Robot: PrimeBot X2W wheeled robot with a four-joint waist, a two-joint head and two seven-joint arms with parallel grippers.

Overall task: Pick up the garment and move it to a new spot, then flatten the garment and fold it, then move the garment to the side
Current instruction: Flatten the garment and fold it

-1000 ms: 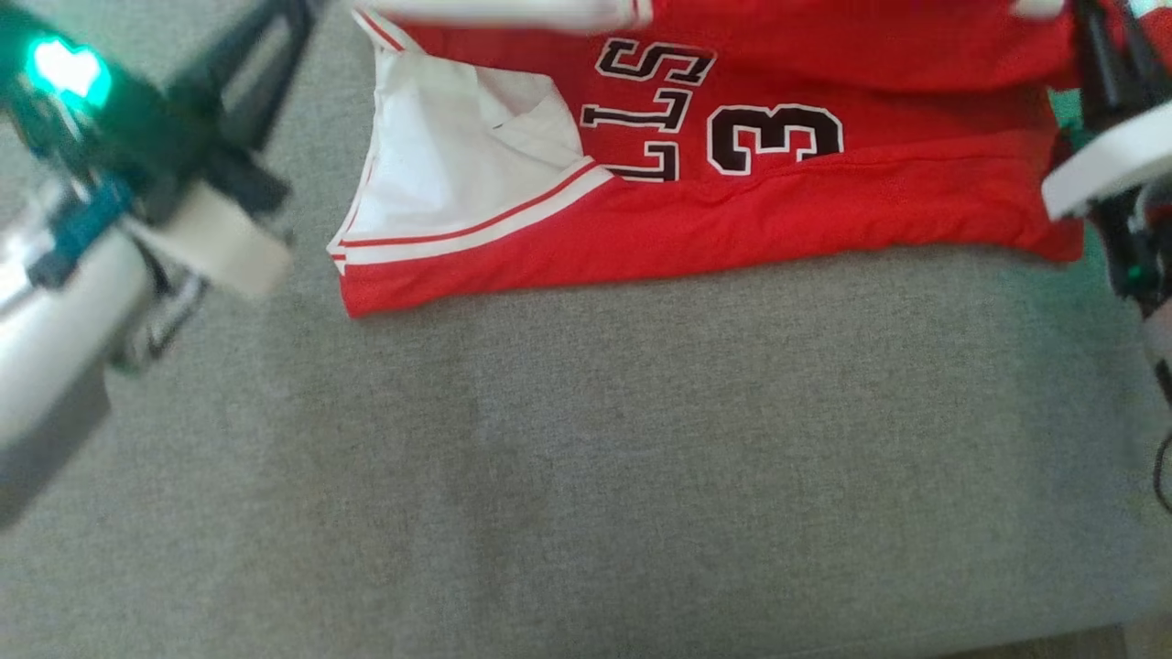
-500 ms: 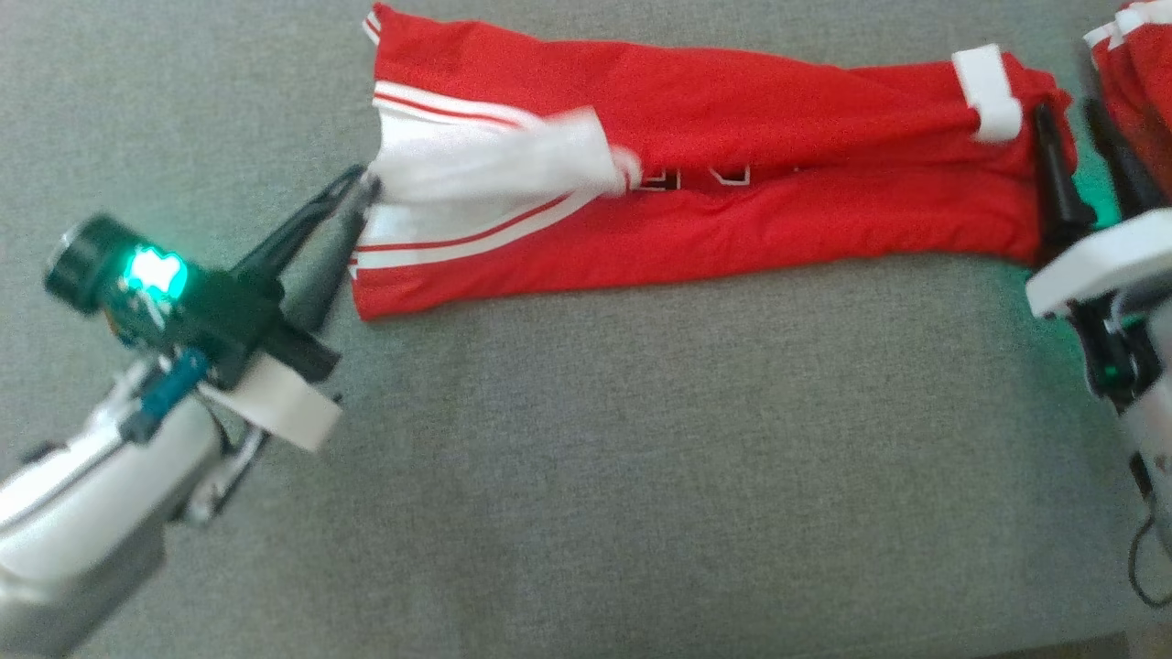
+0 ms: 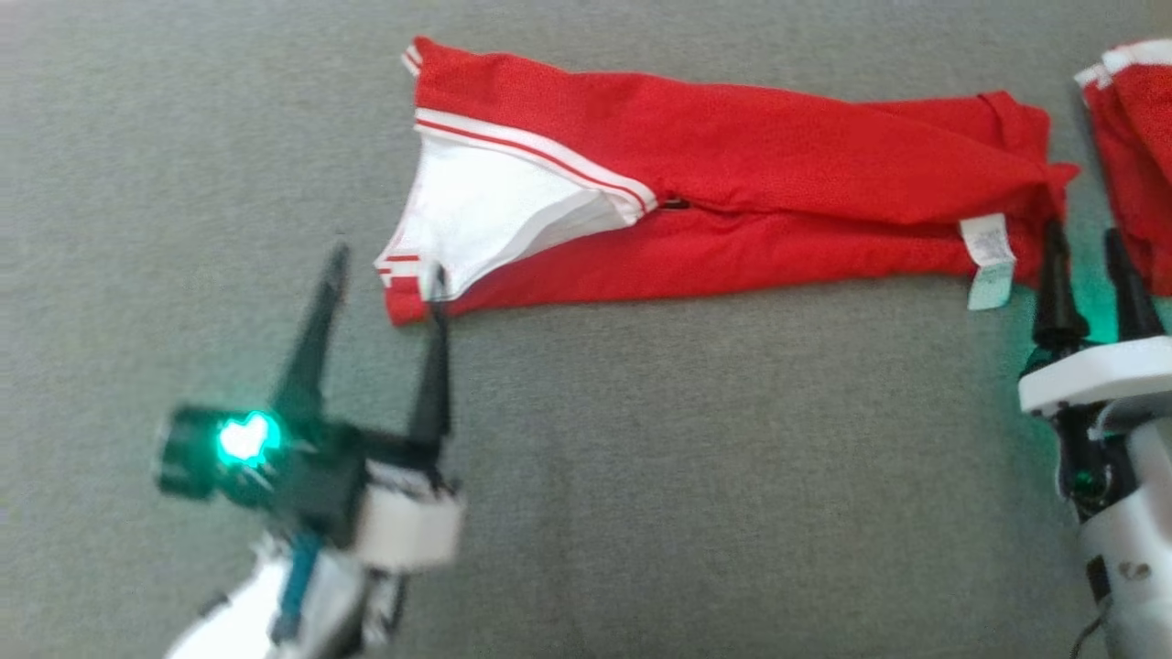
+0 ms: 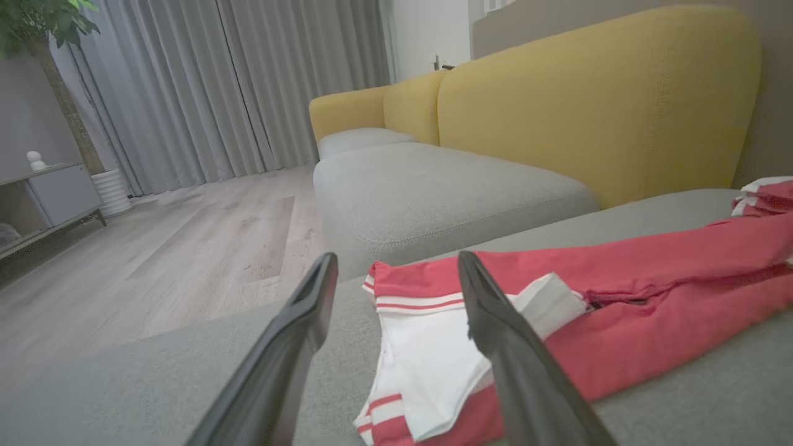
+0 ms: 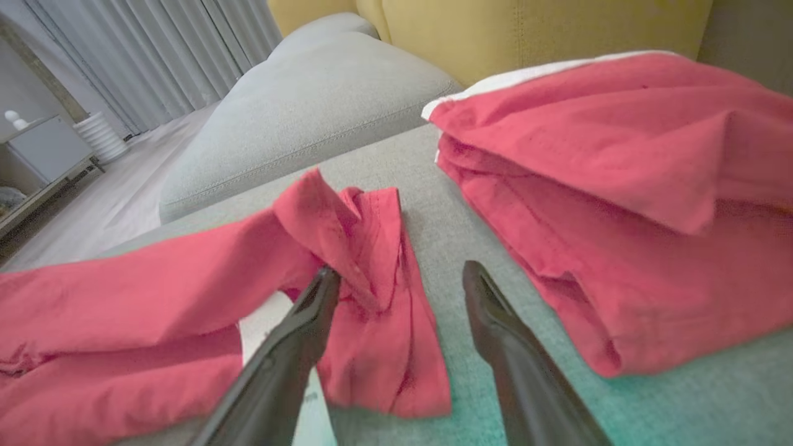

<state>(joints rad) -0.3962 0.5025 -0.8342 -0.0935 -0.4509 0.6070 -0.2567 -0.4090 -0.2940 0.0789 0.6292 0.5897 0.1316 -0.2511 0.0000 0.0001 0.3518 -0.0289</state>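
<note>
Grey sofa seat point(image 3: 641, 476) carried everything. Red garment point(image 3: 778, 165) lay on far half as long folded strip, white-trimmed end left, hem end right. Second red folded pile point(image 3: 1131, 156) sat just right of it. Left claw point(image 3: 389, 265) fingers apart at strip's near-left corner; right claw point(image 3: 1083, 233) fingers apart at right end, beside white label point(image 3: 987, 249)

left gripper point(image 3: 389, 265) and right gripper point(image 3: 1083, 231) both hover low, jaws spread wide.
</note>
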